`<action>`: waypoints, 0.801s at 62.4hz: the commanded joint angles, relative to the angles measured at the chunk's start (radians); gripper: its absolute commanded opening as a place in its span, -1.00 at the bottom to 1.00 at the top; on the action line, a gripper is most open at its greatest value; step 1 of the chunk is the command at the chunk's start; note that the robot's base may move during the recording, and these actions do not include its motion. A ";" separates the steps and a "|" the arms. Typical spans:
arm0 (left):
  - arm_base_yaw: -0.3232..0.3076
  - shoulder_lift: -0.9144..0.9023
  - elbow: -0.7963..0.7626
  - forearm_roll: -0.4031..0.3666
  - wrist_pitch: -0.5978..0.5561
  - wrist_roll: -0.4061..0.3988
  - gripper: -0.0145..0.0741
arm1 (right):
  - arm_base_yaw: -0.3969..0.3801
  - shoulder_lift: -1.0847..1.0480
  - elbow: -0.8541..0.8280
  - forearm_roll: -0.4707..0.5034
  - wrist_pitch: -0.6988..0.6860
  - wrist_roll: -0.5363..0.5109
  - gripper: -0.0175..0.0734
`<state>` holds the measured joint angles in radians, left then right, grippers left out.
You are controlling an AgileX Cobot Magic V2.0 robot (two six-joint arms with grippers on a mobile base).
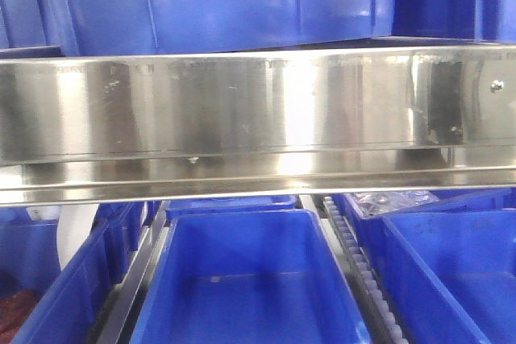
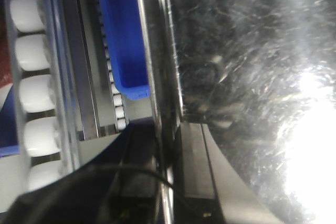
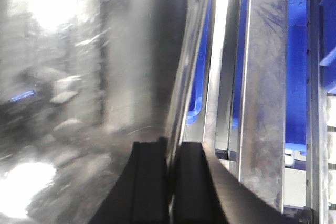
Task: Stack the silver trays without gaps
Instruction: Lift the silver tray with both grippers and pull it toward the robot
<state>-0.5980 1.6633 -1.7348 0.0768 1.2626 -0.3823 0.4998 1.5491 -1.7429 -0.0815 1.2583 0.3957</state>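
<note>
Left jaws: nearly shut and clamping one side wall of the silver tray (image 2: 252,56). One black pad (image 2: 195,156) is lying on the inner face and its partner on the outer.

Right jaws: nearly shut, pinching the opposite wall in the same way. One pad (image 3: 149,171) is sitting inside the pan and the other outside, under the rim.

The tray is hanging between my two wrists, its shiny floor filling both wrist views. I cannot tell whether it is resting on anything.

Beyond the left rim, a blue bin (image 2: 123,35) and a row of white rollers (image 2: 31,56) are showing. In the front view, the brushed shelf rail (image 1: 242,110) is spanning the frame with open blue bins (image 1: 242,279) beneath. Only a blurred sliver of tray or jaws is showing there.

Judgement: the grasp is done and I am sharing one tray between both arms. No second tray is appearing under it, so stacking is not yet done. Still to do: carrying it over its partner, lowering it level, and seating the rims all round without a gap.
</note>
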 commanded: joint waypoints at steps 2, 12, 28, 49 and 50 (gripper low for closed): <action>-0.017 -0.018 -0.025 -0.060 0.041 0.051 -0.78 | 0.008 -0.047 -0.030 0.043 0.078 -0.026 -0.49; -0.008 -0.013 -0.036 -0.048 0.050 0.049 -0.78 | 0.008 -0.047 -0.030 0.043 0.078 -0.026 -0.49; -0.008 -0.013 -0.106 -0.051 0.050 0.049 -0.78 | 0.008 -0.046 -0.030 0.043 0.075 -0.026 -0.49; -0.008 -0.015 -0.137 -0.115 0.050 0.102 -0.78 | 0.008 -0.046 -0.030 0.043 0.073 -0.026 -0.49; -0.008 -0.015 -0.137 -0.115 0.050 0.102 -0.78 | 0.008 -0.046 -0.030 0.043 0.074 -0.026 -0.49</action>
<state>-0.5900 1.6951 -1.8281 0.0704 1.2650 -0.3247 0.4965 1.5475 -1.7429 -0.1194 1.2583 0.3941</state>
